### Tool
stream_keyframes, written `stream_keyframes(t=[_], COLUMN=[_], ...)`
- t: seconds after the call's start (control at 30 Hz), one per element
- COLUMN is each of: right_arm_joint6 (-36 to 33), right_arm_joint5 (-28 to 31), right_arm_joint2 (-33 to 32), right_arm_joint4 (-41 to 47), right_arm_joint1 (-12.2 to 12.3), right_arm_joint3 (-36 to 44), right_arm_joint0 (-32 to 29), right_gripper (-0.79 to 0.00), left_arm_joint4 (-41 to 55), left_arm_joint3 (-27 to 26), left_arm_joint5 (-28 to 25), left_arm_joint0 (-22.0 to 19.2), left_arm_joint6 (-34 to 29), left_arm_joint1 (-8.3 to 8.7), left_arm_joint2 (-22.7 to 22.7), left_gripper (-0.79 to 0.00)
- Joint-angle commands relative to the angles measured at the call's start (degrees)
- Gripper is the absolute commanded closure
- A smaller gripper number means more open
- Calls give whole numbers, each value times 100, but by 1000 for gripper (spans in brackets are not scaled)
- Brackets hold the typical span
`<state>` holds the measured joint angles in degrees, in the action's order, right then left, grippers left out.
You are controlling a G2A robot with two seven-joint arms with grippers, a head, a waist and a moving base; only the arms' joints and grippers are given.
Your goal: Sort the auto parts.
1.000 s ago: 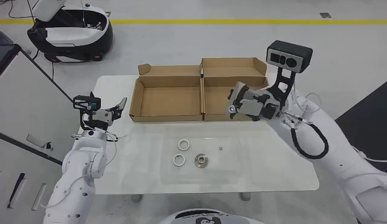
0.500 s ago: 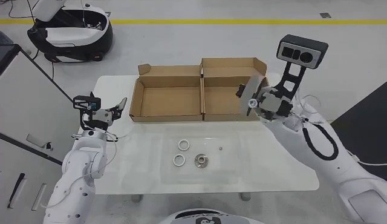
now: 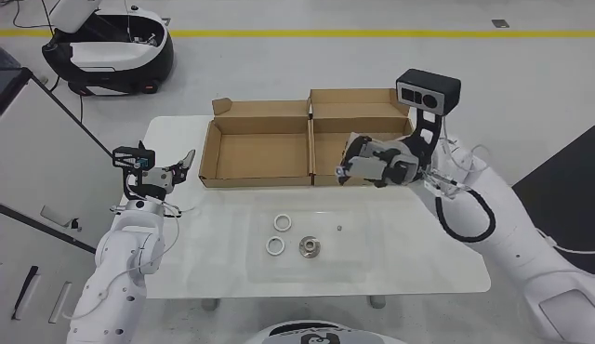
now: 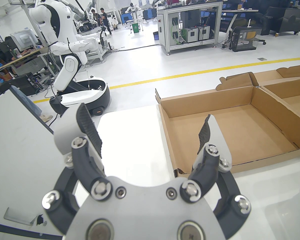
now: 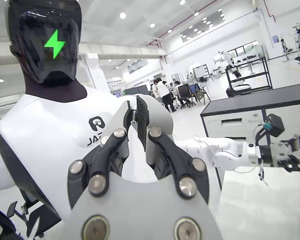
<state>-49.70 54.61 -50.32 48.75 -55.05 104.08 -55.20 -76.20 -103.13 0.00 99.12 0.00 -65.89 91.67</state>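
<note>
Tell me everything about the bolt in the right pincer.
The bolt is small, dark and threaded, metal by its look, with one silvery end. It lies along the ribbed pads of the right pincer, which is shut on it; nothing else touches it. It hangs above the right box.

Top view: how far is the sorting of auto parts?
Done: nothing visible in the left box or the right box. In hand: the right tool, over it, grips a small screw. Left: two white rings, a flanged metal part and a tiny piece on the table.
</note>
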Motion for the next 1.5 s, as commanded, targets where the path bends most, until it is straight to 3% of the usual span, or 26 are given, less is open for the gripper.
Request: stream_keyframes(t=[0.0, 0.3, 1.0, 1.23, 1.47], right_arm_joint6=[114, 339, 388, 810, 710], right_arm_joint5=[113, 340, 273, -215, -928], right_arm_joint2=[28, 87, 63, -783, -2217], right_arm_joint4=[158, 682, 629, -555, -1444], right_arm_joint1=[-2, -21, -23, 61, 303], right_arm_joint3=[129, 681, 684, 489, 360], right_arm_joint0=[-11, -3, -19, -473, -1265], right_gripper=[0, 0, 0, 0, 0], left_arm_joint4=[0, 0, 0, 0, 0], left_arm_joint3=[0, 0, 0, 0, 0], left_arm_joint5=[0, 0, 0, 0, 0], left_arm_joint0=[0, 0, 0, 0, 0], left_arm_joint6=[0, 0, 0, 0, 0], left_arm_joint1=[0, 0, 0, 0, 0], left_arm_joint2=[0, 0, 0, 0, 0], left_gripper=[-785, -785, -785, -785, -785])
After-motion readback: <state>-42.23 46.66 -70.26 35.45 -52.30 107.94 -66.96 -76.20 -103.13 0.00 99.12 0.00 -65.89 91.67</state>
